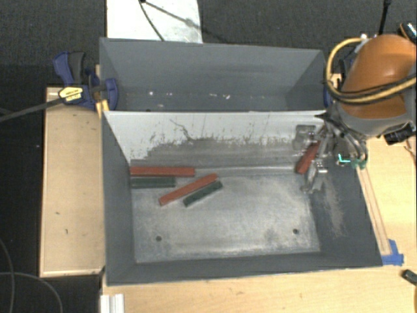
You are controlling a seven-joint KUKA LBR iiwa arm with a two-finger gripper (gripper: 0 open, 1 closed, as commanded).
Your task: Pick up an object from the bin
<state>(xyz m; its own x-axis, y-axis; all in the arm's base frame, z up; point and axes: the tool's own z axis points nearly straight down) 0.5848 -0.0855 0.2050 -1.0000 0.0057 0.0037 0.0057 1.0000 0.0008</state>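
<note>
At the bin's right side, near the back wall, my gripper hangs above the floor. A short red-brown bar sits tilted between its fingers, and the gripper is shut on it. Far to the left, two long red bars lie on the bin floor. One red bar lies level, and the other red bar lies slanted. Each has a dark green bar beside it: one green bar under the level red bar, the other green bar by the slanted red bar's right end.
The arm with its orange cover and cables reaches in over the bin's right rim. The sloping right wall is close beside the gripper. Bare floor stretches between the gripper and the bars at the left.
</note>
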